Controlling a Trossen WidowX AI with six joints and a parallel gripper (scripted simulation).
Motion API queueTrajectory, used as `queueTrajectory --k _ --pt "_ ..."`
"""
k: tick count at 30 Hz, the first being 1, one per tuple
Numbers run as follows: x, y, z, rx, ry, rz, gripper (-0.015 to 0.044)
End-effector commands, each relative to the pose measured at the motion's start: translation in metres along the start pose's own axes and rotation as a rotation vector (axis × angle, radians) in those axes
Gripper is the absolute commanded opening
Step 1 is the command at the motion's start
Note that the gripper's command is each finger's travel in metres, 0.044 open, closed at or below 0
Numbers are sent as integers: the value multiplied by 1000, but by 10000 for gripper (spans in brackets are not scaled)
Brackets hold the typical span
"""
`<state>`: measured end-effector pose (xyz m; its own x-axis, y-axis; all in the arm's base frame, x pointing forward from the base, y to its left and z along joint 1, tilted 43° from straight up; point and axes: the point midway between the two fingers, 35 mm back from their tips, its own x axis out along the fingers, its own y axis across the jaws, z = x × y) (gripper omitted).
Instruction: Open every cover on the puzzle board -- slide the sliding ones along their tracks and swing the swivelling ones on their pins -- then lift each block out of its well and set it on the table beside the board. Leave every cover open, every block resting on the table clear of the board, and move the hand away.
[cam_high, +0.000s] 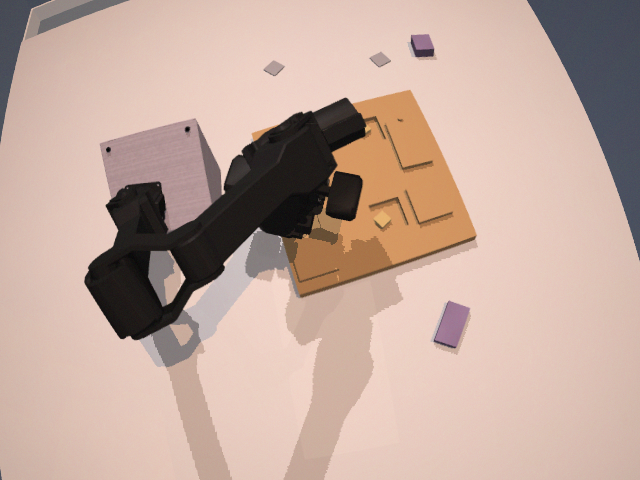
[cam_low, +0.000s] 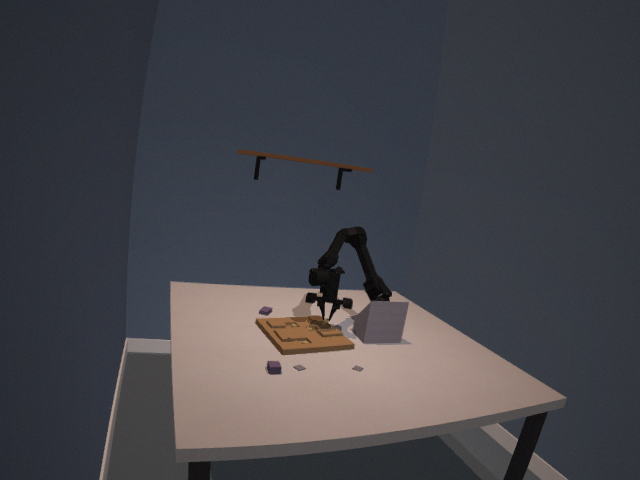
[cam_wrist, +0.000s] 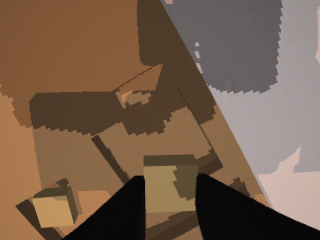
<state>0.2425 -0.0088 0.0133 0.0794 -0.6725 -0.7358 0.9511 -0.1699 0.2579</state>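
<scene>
The orange-brown puzzle board (cam_high: 356, 279) (cam_low: 317, 347) lies flat on the table. My gripper (cam_low: 326, 319) (cam_wrist: 170, 186) is low over the board and shut on a yellow block (cam_wrist: 162, 196), which appears to be just above its well; the arm hides the fingers in the top view. Another yellow block (cam_wrist: 54, 212) sits at the lower left of the wrist view. In the top view, one yellow block (cam_high: 382, 220) lies in an open well and another (cam_high: 367, 129) shows partly past the arm. Wood-coloured covers (cam_high: 413, 147) (cam_high: 433, 205) lie beside wells. The arm hides the board's left part.
A lilac box (cam_high: 155, 170) (cam_low: 386, 322) stands beside the board, by the arm's base. A small purple block (cam_high: 422, 43) (cam_low: 273, 367) and a flat purple block (cam_high: 452, 323) (cam_low: 265, 310) lie off the board. Two thin grey squares (cam_high: 273, 67) (cam_high: 380, 58) lie on the table.
</scene>
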Motion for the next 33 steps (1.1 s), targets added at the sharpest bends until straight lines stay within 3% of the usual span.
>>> queueTrajectory --k 1,25,33 --pt "-8 2 -1 12 9 4 80" --pt "-58 2 -1 11 11 3 80" --pt "-64 3 -26 10 20 2 80"
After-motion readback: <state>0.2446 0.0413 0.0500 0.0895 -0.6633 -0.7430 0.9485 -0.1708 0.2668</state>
